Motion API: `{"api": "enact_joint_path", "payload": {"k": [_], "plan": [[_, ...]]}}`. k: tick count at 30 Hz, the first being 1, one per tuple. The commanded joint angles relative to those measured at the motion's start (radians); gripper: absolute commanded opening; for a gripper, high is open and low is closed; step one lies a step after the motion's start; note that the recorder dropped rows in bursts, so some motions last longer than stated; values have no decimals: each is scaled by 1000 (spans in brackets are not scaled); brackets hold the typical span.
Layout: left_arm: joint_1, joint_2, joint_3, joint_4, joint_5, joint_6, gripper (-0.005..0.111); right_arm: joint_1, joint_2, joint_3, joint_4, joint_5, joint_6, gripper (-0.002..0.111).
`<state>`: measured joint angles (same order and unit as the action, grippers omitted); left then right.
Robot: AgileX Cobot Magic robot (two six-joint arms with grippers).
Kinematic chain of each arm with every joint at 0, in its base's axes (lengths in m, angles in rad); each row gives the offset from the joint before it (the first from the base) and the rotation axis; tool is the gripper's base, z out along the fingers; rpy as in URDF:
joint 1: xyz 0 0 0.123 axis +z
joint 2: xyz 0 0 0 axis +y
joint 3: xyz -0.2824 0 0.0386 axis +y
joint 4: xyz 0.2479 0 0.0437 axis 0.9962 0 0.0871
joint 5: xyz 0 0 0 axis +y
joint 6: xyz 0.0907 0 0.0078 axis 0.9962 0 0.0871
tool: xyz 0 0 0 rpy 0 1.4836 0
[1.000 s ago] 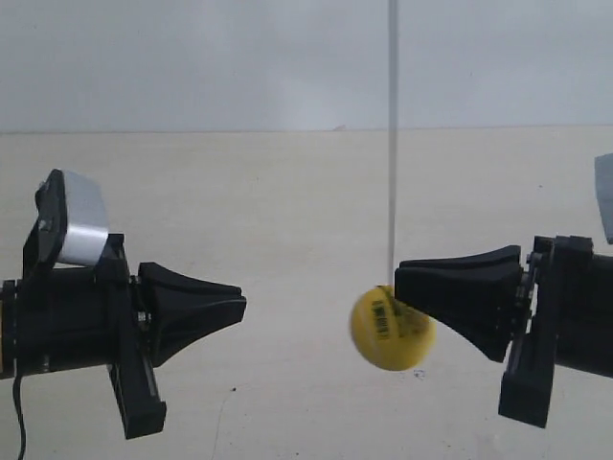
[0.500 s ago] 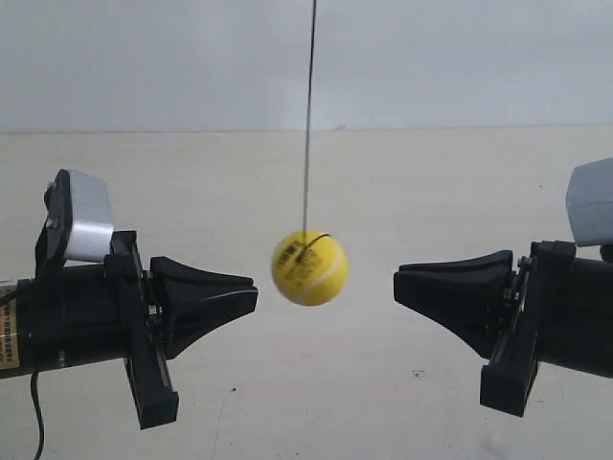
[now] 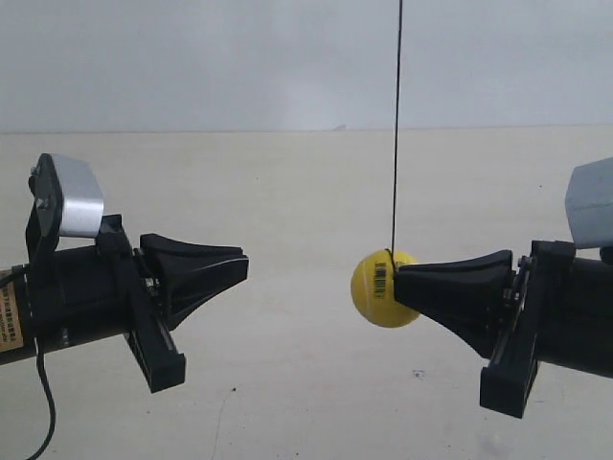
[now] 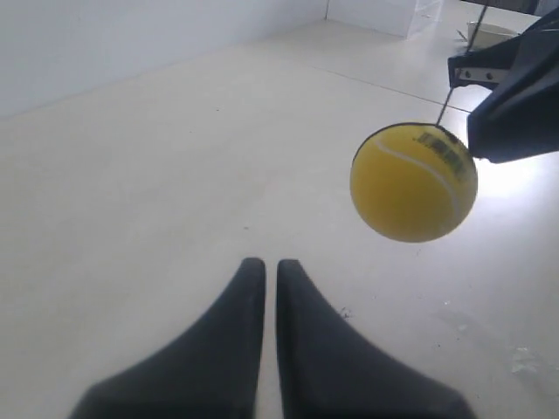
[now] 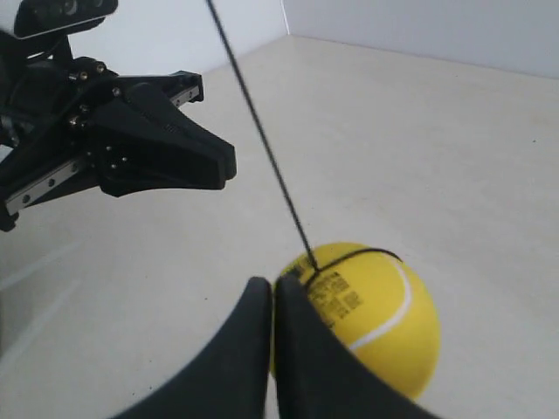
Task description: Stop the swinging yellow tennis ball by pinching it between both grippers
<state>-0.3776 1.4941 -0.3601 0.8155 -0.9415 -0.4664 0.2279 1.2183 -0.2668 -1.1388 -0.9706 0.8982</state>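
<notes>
The yellow tennis ball [image 3: 378,289] hangs on a thin black string [image 3: 397,125], its barcode sticker facing the exterior view. It is swinging behind the tip of my right gripper [image 3: 398,284], the one at the exterior view's right. In the right wrist view the ball [image 5: 376,305] sits just beyond the shut right gripper [image 5: 273,286], slightly to one side. My left gripper [image 3: 245,266] is shut and well apart from the ball. From the left wrist the ball [image 4: 413,182] floats beyond the left gripper [image 4: 264,266], beside the right gripper's black finger [image 4: 515,96].
A pale beige surface [image 3: 306,192] lies below, with a white wall [image 3: 192,57] behind. A silver-grey module tops each arm [image 3: 75,206] [image 3: 589,201]. A black cable [image 3: 43,412] hangs from the arm at the exterior view's left.
The ball swung from the right gripper to mid-gap and back to the right gripper's tip. The left gripper pulled back slightly and rose a little. The right gripper has held still for half a second.
</notes>
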Motion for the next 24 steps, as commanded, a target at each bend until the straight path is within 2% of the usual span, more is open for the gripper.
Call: {"api": "enact_joint_path", "payload": {"k": [1,11,14,19,24], "plan": [[-7,4,-2,-12,-2,4,5,2,1,-4,6,2,-11,0],[-7,4,-2,-12,-2,54,5,2,1,-4,10,0,-11,0],[-31,6,-2,-12,-2,53,5,2,1,-4,10,-13,-11,0],[-90,39,-2,-42,-11,114,5,84,1,-4,32,27,-37,0],[-103,52,-2,-75,-14,131,5,133,1,-6,79,103,-74,0]]}}
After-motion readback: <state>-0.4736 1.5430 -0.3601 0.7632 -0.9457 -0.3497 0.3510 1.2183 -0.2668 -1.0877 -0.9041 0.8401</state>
